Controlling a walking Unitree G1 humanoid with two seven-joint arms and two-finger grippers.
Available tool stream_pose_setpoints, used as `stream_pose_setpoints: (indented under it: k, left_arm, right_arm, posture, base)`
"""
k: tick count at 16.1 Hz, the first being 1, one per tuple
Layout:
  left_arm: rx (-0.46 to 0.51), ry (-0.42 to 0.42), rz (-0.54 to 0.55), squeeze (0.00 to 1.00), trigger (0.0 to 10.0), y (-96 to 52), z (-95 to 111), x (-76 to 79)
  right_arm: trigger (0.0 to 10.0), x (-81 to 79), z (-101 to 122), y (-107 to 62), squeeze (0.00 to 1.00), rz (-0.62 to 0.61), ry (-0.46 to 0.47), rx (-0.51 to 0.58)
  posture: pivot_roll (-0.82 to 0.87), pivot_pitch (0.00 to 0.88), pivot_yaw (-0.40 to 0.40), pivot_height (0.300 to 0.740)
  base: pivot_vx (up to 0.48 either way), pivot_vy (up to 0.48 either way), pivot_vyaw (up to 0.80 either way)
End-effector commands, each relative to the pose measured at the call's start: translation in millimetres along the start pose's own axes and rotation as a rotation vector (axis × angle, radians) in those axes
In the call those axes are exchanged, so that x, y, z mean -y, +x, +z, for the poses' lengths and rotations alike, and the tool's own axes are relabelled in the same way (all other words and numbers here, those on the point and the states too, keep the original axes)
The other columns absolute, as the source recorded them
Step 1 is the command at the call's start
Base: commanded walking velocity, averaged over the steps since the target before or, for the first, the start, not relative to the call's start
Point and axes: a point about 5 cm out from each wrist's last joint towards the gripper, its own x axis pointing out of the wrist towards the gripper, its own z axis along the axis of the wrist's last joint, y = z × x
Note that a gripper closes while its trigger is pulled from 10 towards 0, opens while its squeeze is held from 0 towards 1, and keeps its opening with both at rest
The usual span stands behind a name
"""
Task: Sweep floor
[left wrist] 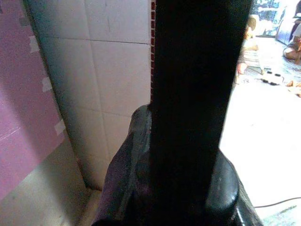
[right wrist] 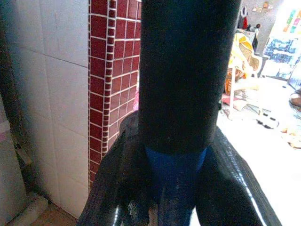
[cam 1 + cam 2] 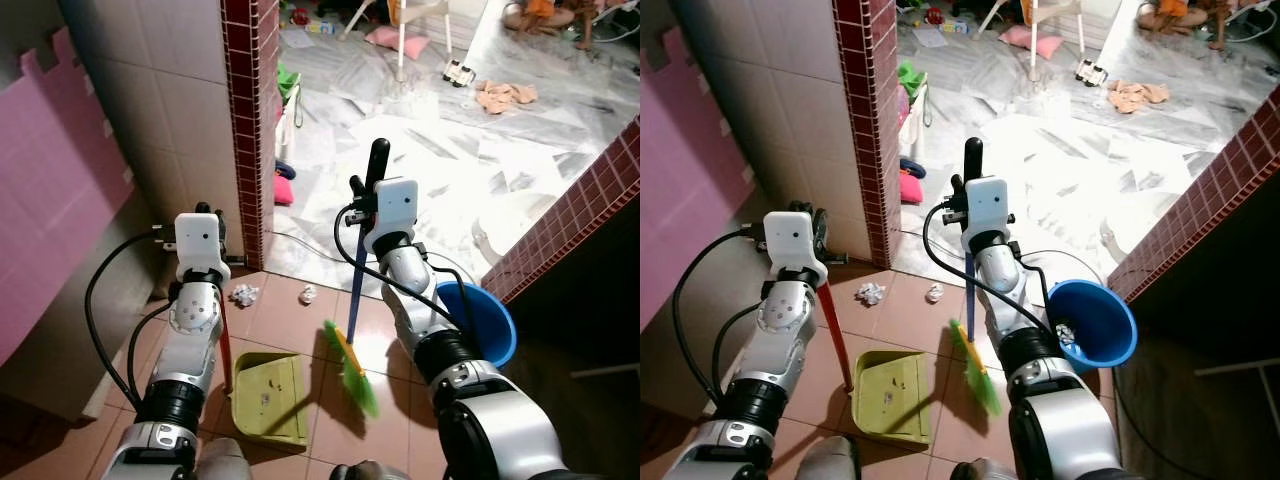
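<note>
Right end effector [image 3: 372,185]: closed round the broom [image 3: 352,345] handle, upper part; right wrist view shows blue shaft w/ black grip cap wedged between both black fingers [image 2: 110,188]. Broom stands near upright, slightly tilted; green bristle head down on the terracotta floor tiles [image 3: 280,320], just beside the dustpan [image 3: 268,397].

Left end effector [image 3: 215,235]: wrapped on the dustpan's red handle [image 3: 834,335]; left wrist view shows a dark bar pinned between the fingers, no gap visible. Pan is yellow-green, flat on tiles, mouth facing right, toward broom, between the two arms.

Debris: two crumpled white paper wads, wad A [image 3: 243,294] and wad B [image 3: 308,294], on tiles ahead of pan, near each other but apart, close to the base of the red-brick pillar [image 3: 250,120]. Neither touches pan or bristles.

Blue bucket [image 3: 492,320] at robot's right, beside right forearm; some pale scrap inside, seen in right eye view.

Surroundings: white wall tiles and pink panel [image 3: 50,200] to left; marble floor [image 3: 450,150] beyond the pillar w/ scattered cloths, pink cushion [image 3: 398,40], chair legs. Low brick wall [image 3: 580,205] on right. Cable runs across the threshold.
</note>
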Motion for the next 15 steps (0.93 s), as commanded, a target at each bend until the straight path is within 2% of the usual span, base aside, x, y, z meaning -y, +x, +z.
stream_pose_setpoints:
  k: [1,4,15]
  left_arm:
    - [0.066,-0.006,-0.008,0.0,10.0,5.4,15.1,2.8]
    - [0.068,-0.005,-0.012,0.0,10.0,5.9,15.3,3.0]
    - [0.061,-0.004,-0.012,0.0,10.0,6.3,15.1,4.0]
  right_arm:
    - [10.0,3.4,5.4,2.5,0.0,-0.006,-0.015,0.026]
    - [10.0,1.4,6.7,3.6,0.0,0.001,-0.004,0.031]
    - [10.0,3.0,7.0,4.3,0.0,-0.004,-0.013,0.029]
  posture:
    - [0.06,0.056,-0.099,0.74]
    - [0.06,0.049,-0.101,0.74]
    - [0.06,0.05,-0.104,0.74]
  base:
    - [0.36,0.259,0.55]
    - [0.365,0.261,0.69]
    - [0.342,0.255,0.0]
